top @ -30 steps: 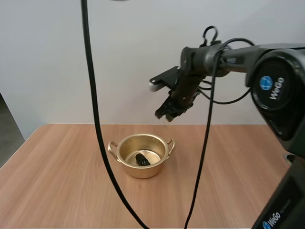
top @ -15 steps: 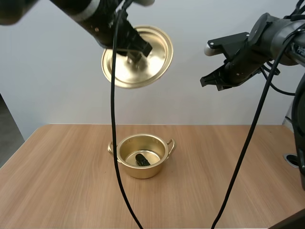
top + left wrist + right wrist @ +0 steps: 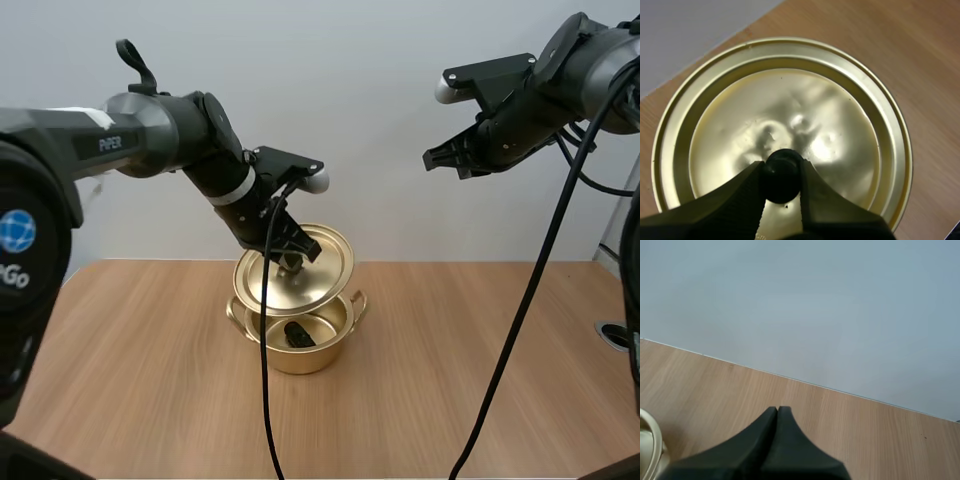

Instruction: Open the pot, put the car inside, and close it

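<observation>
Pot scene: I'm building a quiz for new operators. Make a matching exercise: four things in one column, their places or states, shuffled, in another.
1 lid
2 car
3 left gripper
4 right gripper

A inside the pot
B shut on nothing, high above the table
C tilted over the pot
D shut on the lid's knob

Pairs: 1-C, 2-A, 3-D, 4-B

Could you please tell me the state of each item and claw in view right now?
Gold metal pot: open, upright.
Round gold lid: held tilted over the pot, not seated.
Small black toy car: lying inside the pot.
Left claw: shut on the lid's black knob.
Right claw: shut, empty, raised.
</observation>
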Controlling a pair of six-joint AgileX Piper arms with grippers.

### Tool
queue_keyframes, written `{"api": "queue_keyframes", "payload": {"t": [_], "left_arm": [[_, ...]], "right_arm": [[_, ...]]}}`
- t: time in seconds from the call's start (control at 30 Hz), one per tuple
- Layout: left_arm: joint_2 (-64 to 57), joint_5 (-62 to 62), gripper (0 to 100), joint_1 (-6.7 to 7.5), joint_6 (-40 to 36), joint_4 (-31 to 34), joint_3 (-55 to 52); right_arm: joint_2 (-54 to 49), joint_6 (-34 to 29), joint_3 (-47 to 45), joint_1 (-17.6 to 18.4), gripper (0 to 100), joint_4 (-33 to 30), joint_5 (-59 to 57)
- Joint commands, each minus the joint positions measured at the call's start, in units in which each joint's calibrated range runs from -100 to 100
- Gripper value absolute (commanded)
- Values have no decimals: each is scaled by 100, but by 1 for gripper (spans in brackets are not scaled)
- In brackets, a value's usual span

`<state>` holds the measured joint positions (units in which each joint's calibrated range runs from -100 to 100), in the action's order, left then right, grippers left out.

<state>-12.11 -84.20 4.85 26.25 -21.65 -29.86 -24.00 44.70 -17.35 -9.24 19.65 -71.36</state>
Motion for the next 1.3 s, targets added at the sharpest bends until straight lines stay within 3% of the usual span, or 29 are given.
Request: {"api": "queue_keyframes", "payload": {"t": [0.0, 0.63, 0.93, 1.03, 1.1, 1.17, 1.2, 1.27], "left_arm": [[281, 34, 0, 7, 5, -5, -1], [1611, 877, 0, 13, 68, 51, -6], [1656, 542, 1, 13, 14, 51, -6], [1656, 464, 24, 13, 3, 51, -6], [1656, 430, 52, 13, -74, 51, -6], [1656, 411, 73, 13, -138, 51, -6], [1656, 411, 79, 13, -204, 51, -6], [1656, 328, 78, 13, -205, 51, -6]], "right_arm": [[-4, 3, 9, 0, 0, 26, 0], [-4, 215, 9, 0, 0, 150, -34], [-4, 287, 9, 0, 0, 315, -134], [-4, 298, 9, 0, 0, 315, -134], [-4, 298, 9, 0, 0, 315, -134], [-4, 298, 9, 0, 0, 315, -134], [-4, 299, 9, 0, 0, 315, -153], [-4, 299, 9, 0, 0, 315, -153]]}}
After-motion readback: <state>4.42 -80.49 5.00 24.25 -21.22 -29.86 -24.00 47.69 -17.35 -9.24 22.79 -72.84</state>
